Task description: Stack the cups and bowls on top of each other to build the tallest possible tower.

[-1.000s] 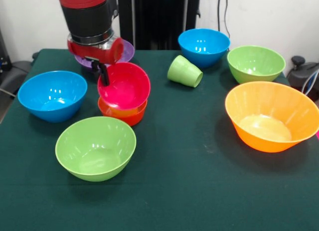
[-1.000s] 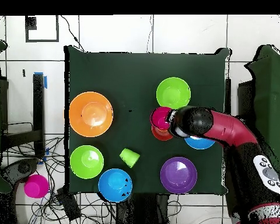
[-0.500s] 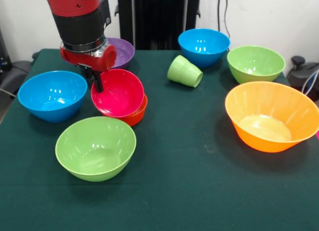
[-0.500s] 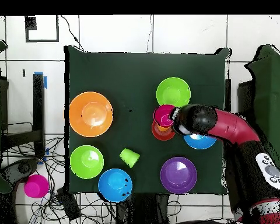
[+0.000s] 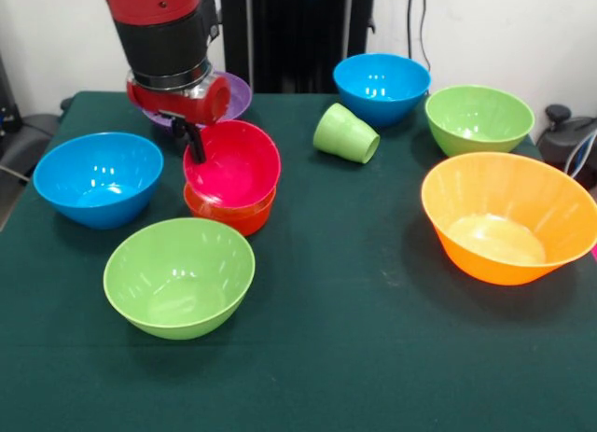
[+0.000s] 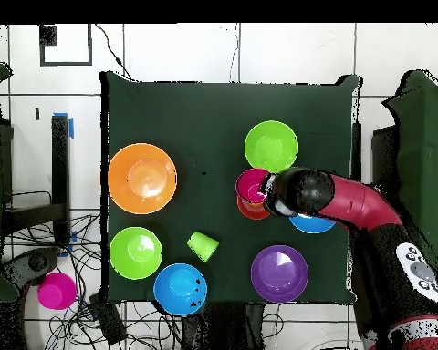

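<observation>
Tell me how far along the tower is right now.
Done: no stack stands yet, the magenta bowl tilted above the small red-orange bowl. In hand: the gripper holds the magenta bowl by its rim. Left: the light green cup lies on its side, and the large orange bowl, the blue, green and purple bowls are all unstacked.
</observation>
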You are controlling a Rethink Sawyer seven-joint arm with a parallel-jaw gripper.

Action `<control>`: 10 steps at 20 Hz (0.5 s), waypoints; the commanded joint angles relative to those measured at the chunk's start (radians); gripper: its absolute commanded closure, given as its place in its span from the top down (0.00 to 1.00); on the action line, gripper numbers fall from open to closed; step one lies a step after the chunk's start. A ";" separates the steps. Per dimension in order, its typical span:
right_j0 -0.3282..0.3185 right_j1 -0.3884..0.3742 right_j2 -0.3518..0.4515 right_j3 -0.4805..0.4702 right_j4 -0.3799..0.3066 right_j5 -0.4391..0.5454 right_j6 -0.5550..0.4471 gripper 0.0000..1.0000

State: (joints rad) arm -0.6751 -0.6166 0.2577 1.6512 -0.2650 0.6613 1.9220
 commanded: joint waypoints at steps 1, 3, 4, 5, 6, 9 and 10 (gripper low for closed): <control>0.053 -0.040 0.000 0.123 -0.001 -0.071 0.105 0.00; 0.057 -0.045 -0.006 0.134 0.005 -0.071 0.113 0.00; 0.059 -0.046 -0.010 0.139 0.008 -0.069 0.116 0.00; 0.061 -0.048 -0.013 0.144 0.010 -0.068 0.118 0.00; 0.062 -0.049 -0.015 0.147 0.011 -0.071 0.120 0.00; 0.065 -0.055 -0.020 0.160 0.010 -0.083 0.124 0.00; 0.065 -0.055 -0.021 0.160 0.009 -0.085 0.123 0.00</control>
State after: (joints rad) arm -0.6486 -0.6688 0.2462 1.7459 -0.2644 0.6449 1.9222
